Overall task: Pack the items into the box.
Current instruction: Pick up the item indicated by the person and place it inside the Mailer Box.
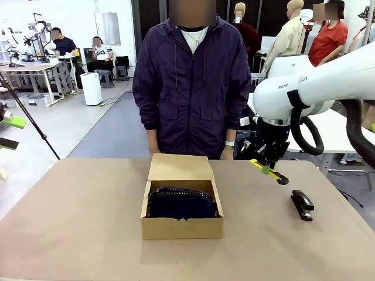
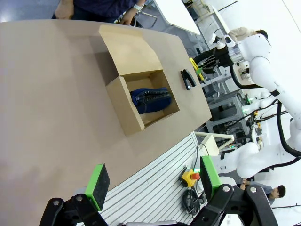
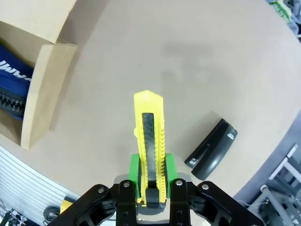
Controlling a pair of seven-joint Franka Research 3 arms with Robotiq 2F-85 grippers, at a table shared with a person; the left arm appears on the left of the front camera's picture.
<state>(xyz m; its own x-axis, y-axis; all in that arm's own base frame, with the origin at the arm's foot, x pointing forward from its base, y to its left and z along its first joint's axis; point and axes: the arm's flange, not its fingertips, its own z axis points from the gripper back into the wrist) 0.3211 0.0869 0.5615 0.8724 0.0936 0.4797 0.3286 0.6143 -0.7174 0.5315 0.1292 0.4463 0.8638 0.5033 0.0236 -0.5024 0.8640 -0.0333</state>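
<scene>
Yellow and black, the thin knife (image 3: 149,127) looks light, stiff and a bit slippery, and the right claw (image 3: 151,172) pinches it around its middle, up over the surface (image 1: 76,222) at 2 o'clock from the box (image 1: 181,225), while the left claw (image 2: 153,181) is spread wide.

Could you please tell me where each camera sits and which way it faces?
Front view: between the arms, facing across the table at the person; right arm enters at right, right gripper holding the utility knife.
Left wrist view: off the table's edge, looking down at the box; open left gripper at bottom.
Right wrist view: above the table, looking down along the gripped utility knife.
Shared: all show box, pouch, stapler.
</scene>
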